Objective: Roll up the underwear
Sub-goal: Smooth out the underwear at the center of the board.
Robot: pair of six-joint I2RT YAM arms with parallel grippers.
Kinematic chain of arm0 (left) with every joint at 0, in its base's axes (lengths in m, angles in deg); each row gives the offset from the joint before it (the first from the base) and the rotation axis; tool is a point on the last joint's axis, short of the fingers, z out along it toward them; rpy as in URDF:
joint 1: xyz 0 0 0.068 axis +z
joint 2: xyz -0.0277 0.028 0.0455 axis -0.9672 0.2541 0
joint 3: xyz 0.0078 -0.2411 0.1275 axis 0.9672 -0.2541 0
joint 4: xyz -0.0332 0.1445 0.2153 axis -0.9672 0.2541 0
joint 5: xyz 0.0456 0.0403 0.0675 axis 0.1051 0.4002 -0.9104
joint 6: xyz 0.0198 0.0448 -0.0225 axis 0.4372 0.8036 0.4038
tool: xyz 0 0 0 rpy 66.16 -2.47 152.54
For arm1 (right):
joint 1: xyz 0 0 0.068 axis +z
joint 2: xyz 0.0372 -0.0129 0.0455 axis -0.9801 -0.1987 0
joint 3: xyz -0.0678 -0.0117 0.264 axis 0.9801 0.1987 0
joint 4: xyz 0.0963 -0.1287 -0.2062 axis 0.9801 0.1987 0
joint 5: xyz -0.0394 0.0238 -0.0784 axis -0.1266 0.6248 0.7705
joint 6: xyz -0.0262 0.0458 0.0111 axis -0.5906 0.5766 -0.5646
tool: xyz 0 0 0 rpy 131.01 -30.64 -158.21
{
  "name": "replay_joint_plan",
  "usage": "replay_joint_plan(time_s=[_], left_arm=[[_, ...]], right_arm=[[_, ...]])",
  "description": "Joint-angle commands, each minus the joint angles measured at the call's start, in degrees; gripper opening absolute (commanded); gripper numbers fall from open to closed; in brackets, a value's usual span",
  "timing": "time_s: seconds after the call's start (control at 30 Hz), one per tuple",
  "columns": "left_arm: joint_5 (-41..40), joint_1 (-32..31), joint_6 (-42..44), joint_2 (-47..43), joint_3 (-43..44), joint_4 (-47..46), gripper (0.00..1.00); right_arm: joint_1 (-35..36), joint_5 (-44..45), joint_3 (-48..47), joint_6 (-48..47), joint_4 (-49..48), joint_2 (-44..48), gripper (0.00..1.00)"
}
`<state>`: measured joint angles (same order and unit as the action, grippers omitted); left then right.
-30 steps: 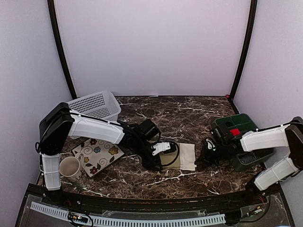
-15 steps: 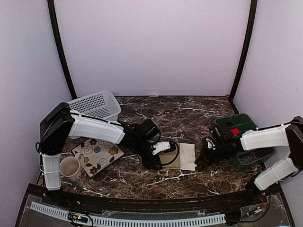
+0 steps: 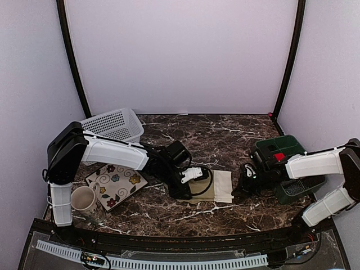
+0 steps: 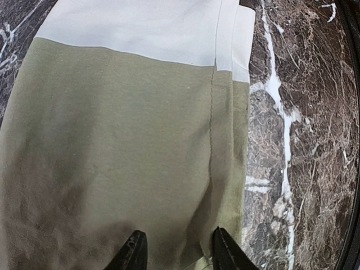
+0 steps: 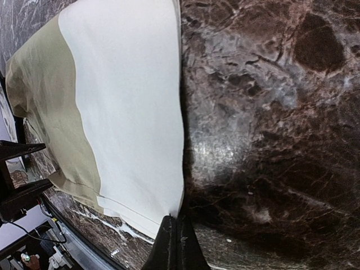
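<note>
Where the top external view looks down on the counter [image 3: 225, 135], the underwear [image 3: 220, 187] lies flat at the middle, nearer the front edge than the back, olive-khaki with its cream waistband turned toward the right edge. The left tool [image 3: 184, 192] is down over the garment's left end, hiding that part. The right tool [image 3: 246, 183] sits just beside the waistband on its right. A white basket [image 3: 112, 125] stands at the back left corner, a flowered plate [image 3: 115, 184] and a mug [image 3: 83, 198] near the left edge, and a green bin [image 3: 284, 149] near the right edge.

From the left wrist, the olive cloth [image 4: 124, 140] fills most of the picture, with the waistband [image 4: 140, 28] at the far end and bare counter [image 4: 304, 140] along the right. The left tool [image 4: 177, 256] stands with its jaws apart, the fingertips [image 4: 133, 253] set down at the cloth, which runs flat between them beside a lengthwise fold.

From the right wrist, the right tool [image 5: 177, 242] is closed, its tips meeting at the waistband's [image 5: 129, 112] outer edge; whether any cloth is pinched I cannot tell.
</note>
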<state>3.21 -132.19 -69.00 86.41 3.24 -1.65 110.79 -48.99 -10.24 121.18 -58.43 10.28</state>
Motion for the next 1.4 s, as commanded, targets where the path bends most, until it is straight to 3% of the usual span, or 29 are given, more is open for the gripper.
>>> replay_joint_plan(time_s=[0.0, 0.13, 0.37, 0.6, 1.17, 1.37], left_arm=[[0.1, -0.4, 2.4, -1.1, 0.7, 2.6, 0.39], [2.0, -0.4, 3.2, -2.3, -0.6, 1.9, 0.31], [5.9, -0.4, 3.3, -3.2, -1.2, 1.4, 0.07], [4.5, -0.4, 3.7, -5.2, -2.1, 2.8, 0.01], [6.9, -0.7, 2.9, -6.3, -4.8, 3.1, 0.02], [7.9, -0.8, 2.5, -4.9, -4.7, 4.5, 0.25]], right_arm=[[0.4, 0.5, -2.0, -0.5, -0.2, 0.0, 0.00], [0.4, 0.6, -2.4, -0.6, 0.1, -0.2, 0.00], [0.7, 0.5, -3.0, -0.6, 0.7, 0.0, 0.00], [0.9, 0.9, -3.5, -0.9, 3.4, 1.6, 0.00], [2.5, 1.0, -1.2, 0.1, 2.0, 0.6, 0.00], [2.5, 1.1, -1.4, -0.8, 2.0, -1.0, 0.00]])
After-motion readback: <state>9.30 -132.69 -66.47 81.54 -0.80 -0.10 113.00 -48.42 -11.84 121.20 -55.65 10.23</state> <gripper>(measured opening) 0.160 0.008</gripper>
